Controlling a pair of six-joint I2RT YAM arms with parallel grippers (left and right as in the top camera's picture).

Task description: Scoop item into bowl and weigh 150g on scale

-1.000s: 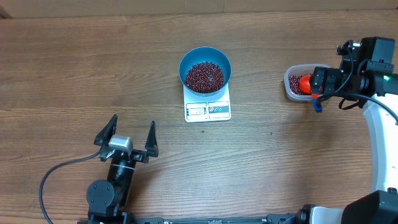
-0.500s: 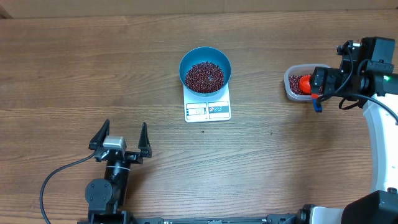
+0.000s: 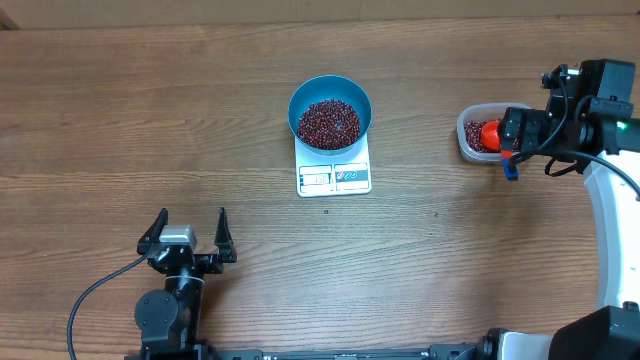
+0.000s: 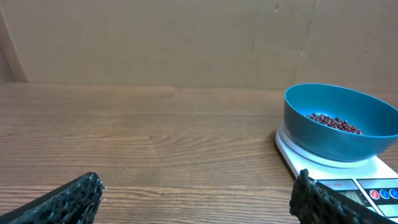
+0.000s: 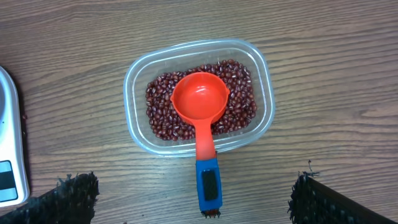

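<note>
Beans (image 3: 329,123) heaped in blue bowl (image 3: 297,103); bowl seated on white scale (image 3: 335,178), mid-desk (image 3: 120,120). More beans in clear tub (image 5: 132,74) to the right, red scoop (image 5: 199,106) lying in them. Right tool (image 3: 512,140) over tub: spread, empty. Left tool (image 3: 190,220) near front edge: spread, empty.
</note>
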